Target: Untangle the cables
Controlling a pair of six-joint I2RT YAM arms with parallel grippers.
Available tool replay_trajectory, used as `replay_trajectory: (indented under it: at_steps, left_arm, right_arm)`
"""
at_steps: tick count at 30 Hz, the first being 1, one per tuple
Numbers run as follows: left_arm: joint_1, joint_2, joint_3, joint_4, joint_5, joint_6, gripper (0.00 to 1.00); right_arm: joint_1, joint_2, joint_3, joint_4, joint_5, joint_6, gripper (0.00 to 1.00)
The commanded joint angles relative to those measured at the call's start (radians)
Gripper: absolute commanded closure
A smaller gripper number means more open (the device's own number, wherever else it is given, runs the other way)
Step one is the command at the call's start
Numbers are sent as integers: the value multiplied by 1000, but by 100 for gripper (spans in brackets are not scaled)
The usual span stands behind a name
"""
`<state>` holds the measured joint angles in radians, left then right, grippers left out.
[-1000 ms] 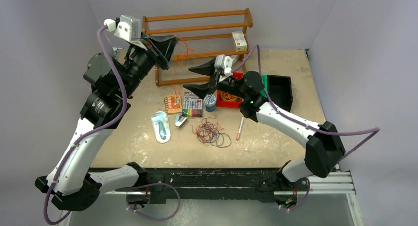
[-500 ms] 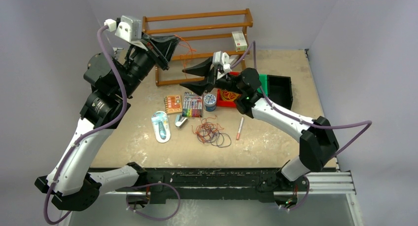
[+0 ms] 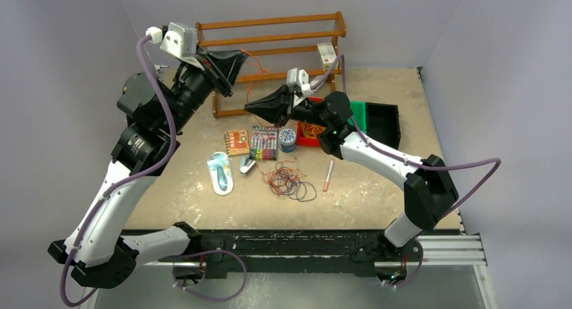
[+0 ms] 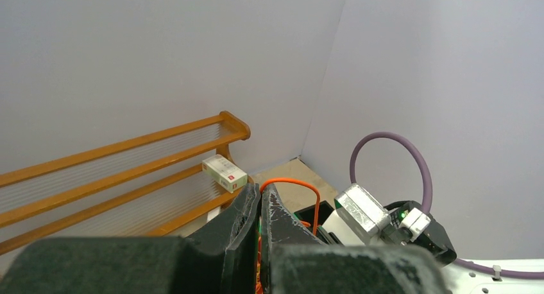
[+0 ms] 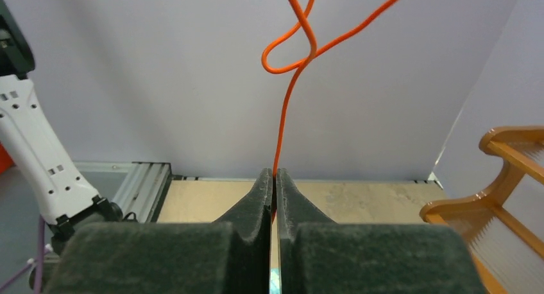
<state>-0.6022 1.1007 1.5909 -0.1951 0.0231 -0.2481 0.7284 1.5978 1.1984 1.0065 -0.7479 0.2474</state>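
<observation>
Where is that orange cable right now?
From above, the orange cable hangs in the air between the left pincer and the right pincer, both shut on it, in front of the wooden rack.

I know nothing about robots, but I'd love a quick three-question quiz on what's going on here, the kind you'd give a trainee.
1. True or false: the right gripper stands wide open.
2. Where does the loose pile of cables lie?
A. on a shelf of the wooden rack
B. on the table, just nearer the arms' bases than the marker pack
C. inside the black bin
3. Fill in: the left gripper and the right gripper each pinch a thin cable of ___ colour.

Key: 1 false, it is shut on the cable; 2 B; 3 orange.
</observation>
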Motion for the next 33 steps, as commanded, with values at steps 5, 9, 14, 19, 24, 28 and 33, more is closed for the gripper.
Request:
replay_trajectory:
  at_steps: [5,9,14,19,24,28,33]
  left_arm:
    - [7,-47,-36,27,-18,-7,100]
    - [7,-71,-88,16,-24,-23,93]
    - [7,-108,-185,28,-17,-64,74]
    - [7,-118,-285,64,16,-121,62]
    - [7,-111,-345,83,-2,-147,59]
    - [7,-78,-362,55,-47,-148,59]
    - [8,-37,-400,45,-95,-166,59]
  right_arm:
    - [-28,-92,-6,-133,348,-20,100]
    - [-71,-151,-34,-201,477,-12,100]
    - [-126,-230,-49,-297,595,-31,100]
    - [-154,-307,-44,-385,682,-75,100]
    - [-179,-360,-25,-501,795,-117,100]
    - [-203,-393,-22,-597,889,-135,100]
    - [-258,-432,-51,-655,979,-142,100]
